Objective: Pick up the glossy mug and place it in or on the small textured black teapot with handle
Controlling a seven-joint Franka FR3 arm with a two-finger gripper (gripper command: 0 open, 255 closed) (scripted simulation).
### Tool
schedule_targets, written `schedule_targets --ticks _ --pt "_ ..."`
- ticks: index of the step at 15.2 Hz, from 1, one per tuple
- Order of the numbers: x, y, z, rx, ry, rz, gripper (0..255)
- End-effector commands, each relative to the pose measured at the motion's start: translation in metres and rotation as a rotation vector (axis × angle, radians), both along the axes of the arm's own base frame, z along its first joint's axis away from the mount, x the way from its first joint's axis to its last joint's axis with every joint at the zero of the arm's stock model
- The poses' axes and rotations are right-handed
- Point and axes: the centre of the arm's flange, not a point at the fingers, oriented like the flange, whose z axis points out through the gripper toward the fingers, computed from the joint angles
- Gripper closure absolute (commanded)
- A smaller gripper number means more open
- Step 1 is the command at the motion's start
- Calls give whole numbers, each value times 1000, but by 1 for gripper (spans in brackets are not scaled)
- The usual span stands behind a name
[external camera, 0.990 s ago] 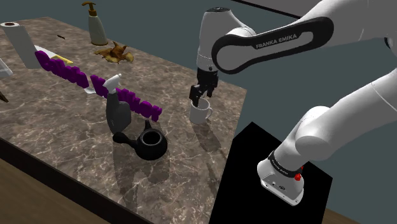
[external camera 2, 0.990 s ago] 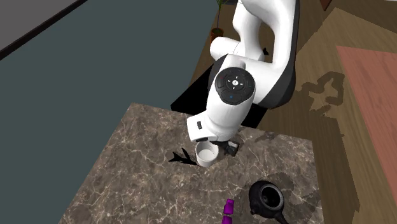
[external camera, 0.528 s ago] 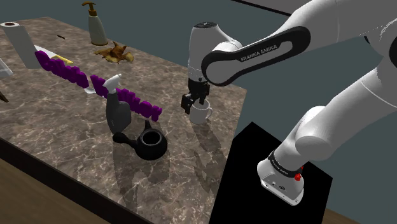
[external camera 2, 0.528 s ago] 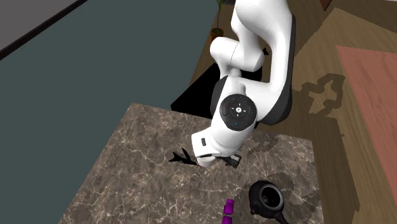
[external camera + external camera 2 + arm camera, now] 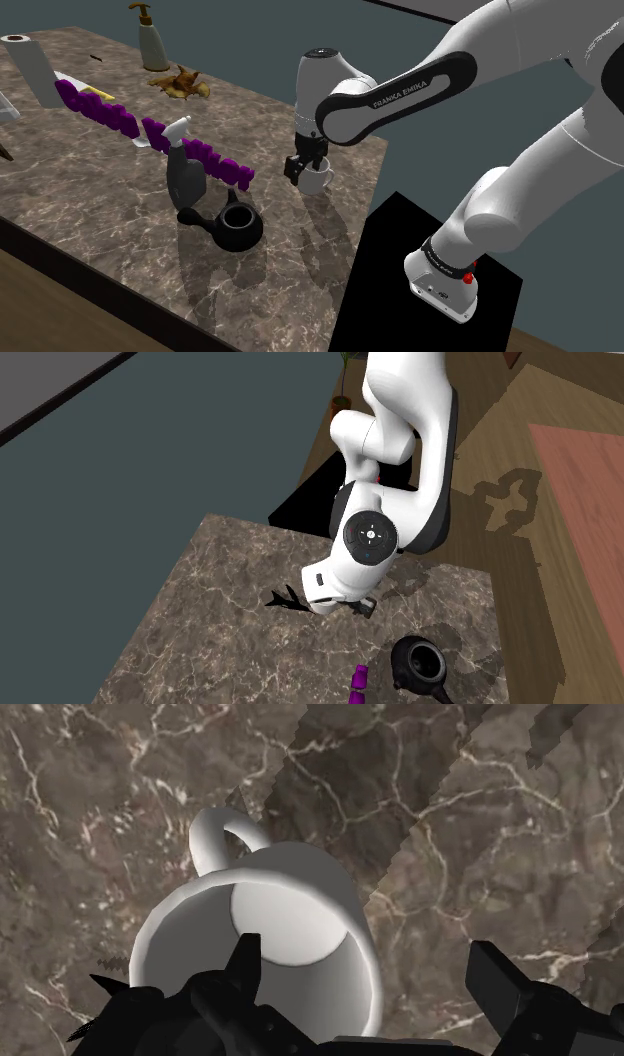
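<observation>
A plain white mug [image 5: 320,182] stands upright on the marble counter [image 5: 90,190] near its far right corner. My gripper [image 5: 300,168] is lowered onto it and open. In the wrist view one finger [image 5: 245,966] reaches inside the mug [image 5: 270,929] and the other finger [image 5: 495,979] stands outside, so the wall to the right of the handle lies between them, untouched by the outer finger. The black teapot [image 5: 238,225] with its side handle sits nearer the counter's front, lid off, also seen as the teapot [image 5: 420,664] in the second exterior view. There the arm's hand covers the mug.
A grey spray bottle [image 5: 182,170] stands just behind the teapot. A row of purple blocks [image 5: 150,130] runs across the counter. A soap dispenser [image 5: 152,40], a yellow-brown peel [image 5: 180,84] and a paper roll [image 5: 25,62] stand farther back. The black stand [image 5: 430,290] adjoins the counter's right edge.
The gripper has come down and shifted slightly to the shoulder view's left, from above the mug to straddling its rim. The fingers stay open; the mug has not moved.
</observation>
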Motion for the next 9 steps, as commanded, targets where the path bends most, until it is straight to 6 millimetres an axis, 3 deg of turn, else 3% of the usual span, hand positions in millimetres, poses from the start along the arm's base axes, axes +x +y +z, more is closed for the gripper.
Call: schedule_targets --ticks 1,3,4,9 --pt "0 0 0 0 0 0 0" --pt "0 0 0 0 0 0 0" --pt "0 0 0 0 0 0 255" --pt "0 0 0 0 0 0 255"
